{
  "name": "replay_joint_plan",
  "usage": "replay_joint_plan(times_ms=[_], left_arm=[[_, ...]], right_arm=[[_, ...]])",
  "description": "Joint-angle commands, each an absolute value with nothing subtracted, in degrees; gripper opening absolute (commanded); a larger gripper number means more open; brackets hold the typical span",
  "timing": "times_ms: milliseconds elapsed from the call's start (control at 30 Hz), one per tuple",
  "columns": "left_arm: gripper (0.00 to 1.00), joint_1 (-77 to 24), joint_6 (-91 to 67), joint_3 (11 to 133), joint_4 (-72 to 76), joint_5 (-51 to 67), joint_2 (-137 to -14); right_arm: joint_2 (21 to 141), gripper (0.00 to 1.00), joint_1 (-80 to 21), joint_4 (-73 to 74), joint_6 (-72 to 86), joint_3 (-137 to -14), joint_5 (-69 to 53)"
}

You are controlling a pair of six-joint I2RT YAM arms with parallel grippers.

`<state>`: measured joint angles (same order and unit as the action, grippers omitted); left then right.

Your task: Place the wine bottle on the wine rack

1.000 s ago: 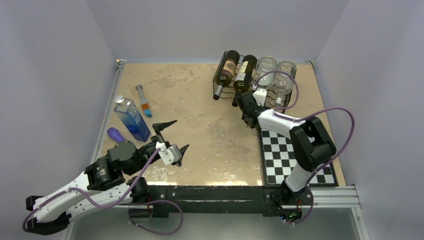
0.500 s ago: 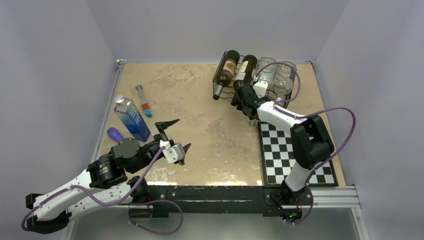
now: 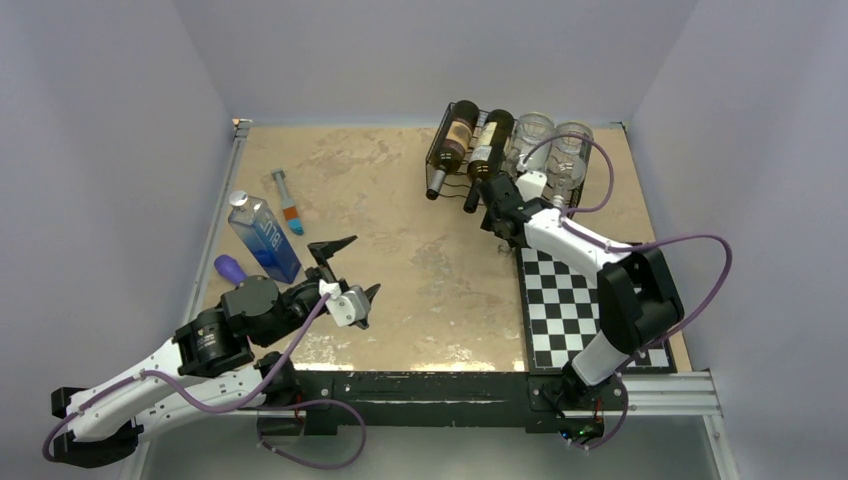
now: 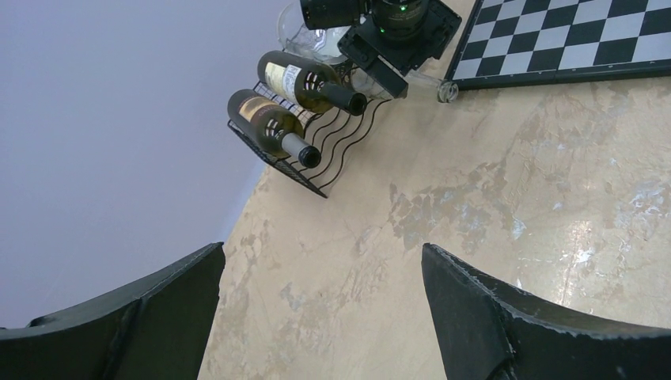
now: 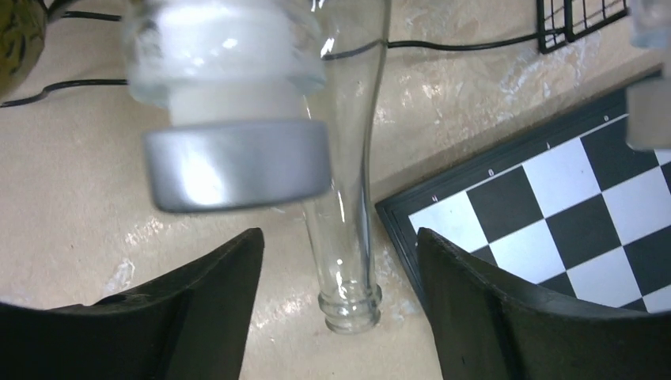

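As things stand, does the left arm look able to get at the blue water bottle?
Probably yes. The blue water bottle sits close beside the left end effector, whose jaws stand open, with nothing standing between them. It points away, so the wrist would need to turn.

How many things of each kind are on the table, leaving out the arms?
wine rack: 1
dark wine bottles: 2
clear glass bottles: 3 (one lies low, mostly hidden behind the right arm)
chessboard: 1
blue water bottle: 1
brush: 1
purple object: 1
Total: 10
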<state>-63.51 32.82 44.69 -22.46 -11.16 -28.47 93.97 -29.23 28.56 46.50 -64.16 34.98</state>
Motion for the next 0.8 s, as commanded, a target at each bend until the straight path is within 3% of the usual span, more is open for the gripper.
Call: replay_joint_plan(times_ms=[0, 200, 300, 433, 600, 767], left_arm=[[0.98, -63.60, 33.34, 46.18, -22.16, -12.15, -28.04], [0.98, -63.61, 32.63, 46.41, -23.64, -13.17, -27.68], [0.98, -63.61, 33.05, 46.33, -23.48, -13.32, -27.26], [0.99, -63.58, 33.48, 46.34, -23.30, -13.53, -27.16], [0.99, -63.55, 32.96, 46.78, -22.93, -13.37, -27.25], [0.99, -63.57, 32.94, 47.63, -23.87, -13.36, -27.33]], right_arm=[[90.97, 0.71, -29.42, 30.15, 49.24, -61.23, 32.71], [92.38, 0.64, -29.38, 28.79, 47.17, -60.30, 27.51], [93.68, 0.54, -29.44, 29.32, 47.31, -61.00, 25.93], [95.90, 0.34, -29.44, 30.62, 46.57, -63.47, 26.13], [98.46, 0.01, -29.35, 32.19, 44.15, -67.40, 29.10], [100.39, 0.00, -29.20, 33.30, 41.63, -70.85, 31.14]])
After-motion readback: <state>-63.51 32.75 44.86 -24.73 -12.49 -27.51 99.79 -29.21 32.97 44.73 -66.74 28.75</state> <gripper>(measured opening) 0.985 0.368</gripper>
